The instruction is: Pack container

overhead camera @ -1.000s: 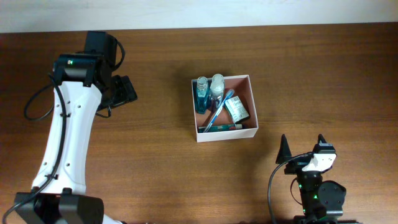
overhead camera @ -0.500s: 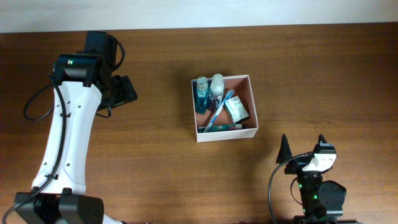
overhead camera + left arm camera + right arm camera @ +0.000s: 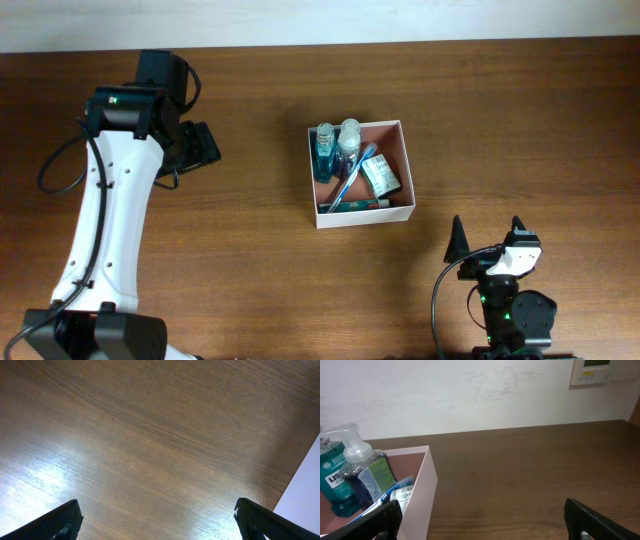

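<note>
Nothing moved since a second ago. Square shallow white-walled cardboard container [image 3: 366,215], centre of brown wooden table [image 3: 250,260]: holds teal mouthwash bottle [image 3: 324,158], blue toothbrush [image 3: 352,175]. Left gripper [image 3: 156,507], right gripper [image 3: 481,507]: both spread, empty. Packing apparently complete.

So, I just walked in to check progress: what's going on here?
Nothing is being handled right now. The container on the table holds a mouthwash bottle, pump bottle, toothbrush and soap box. The left gripper hangs open above the wood off to its left; the right gripper is open and empty nearer the front edge. Packing looks done or nearly so.
</note>
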### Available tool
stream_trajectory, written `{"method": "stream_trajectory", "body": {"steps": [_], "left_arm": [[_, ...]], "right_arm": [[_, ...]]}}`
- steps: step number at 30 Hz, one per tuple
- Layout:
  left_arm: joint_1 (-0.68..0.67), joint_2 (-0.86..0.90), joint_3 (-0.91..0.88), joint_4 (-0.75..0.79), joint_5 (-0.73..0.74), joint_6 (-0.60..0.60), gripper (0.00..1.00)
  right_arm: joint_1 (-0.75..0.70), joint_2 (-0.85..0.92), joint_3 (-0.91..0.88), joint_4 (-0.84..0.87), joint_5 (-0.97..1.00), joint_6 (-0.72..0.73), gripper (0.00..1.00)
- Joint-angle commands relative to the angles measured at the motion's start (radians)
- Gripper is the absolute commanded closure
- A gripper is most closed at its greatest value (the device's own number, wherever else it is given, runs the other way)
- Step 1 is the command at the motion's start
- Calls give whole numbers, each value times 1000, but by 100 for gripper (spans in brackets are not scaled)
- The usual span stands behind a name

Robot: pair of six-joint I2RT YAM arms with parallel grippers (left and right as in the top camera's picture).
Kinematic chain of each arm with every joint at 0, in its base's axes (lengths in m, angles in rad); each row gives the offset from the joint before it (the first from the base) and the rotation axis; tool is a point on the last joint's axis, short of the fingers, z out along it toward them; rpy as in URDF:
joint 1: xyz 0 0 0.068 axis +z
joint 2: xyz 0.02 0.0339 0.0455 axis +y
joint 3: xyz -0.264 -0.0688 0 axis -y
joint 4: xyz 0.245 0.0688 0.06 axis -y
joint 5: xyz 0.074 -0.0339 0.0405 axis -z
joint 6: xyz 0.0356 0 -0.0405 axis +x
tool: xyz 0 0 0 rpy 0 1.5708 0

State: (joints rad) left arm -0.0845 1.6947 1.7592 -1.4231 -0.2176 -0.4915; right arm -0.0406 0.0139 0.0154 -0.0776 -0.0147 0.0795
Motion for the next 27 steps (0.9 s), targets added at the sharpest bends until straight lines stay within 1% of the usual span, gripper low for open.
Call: {"method": "stream_trajectory", "body": {"steps": [1,9,15,19,21,24,27], "left_arm": [[2,8,-2,2,-8,-9,1],[2,6,-2,-13,-8,-9,1],[-4,-35,-14,30,-7,-9,1],[-20,-129,-97,142,-3,-5,1],[-31,-197,-176,234,32,40,1],[-44,-321,-335,406,92,116,1],[-56,-452,-508,568,134,149,1]], "right_arm": [[0,-11,-10,0,20,11,2],[0,-11,-10,-1,20,11,2],[0,-11,-10,0,20,11,2],[0,-11,-10,0,20,11,2],[0,-11,-10,0,20,11,2],[0,-11,-10,-1,20,11,2],[0,-11,-10,-1,20,11,2]]}}
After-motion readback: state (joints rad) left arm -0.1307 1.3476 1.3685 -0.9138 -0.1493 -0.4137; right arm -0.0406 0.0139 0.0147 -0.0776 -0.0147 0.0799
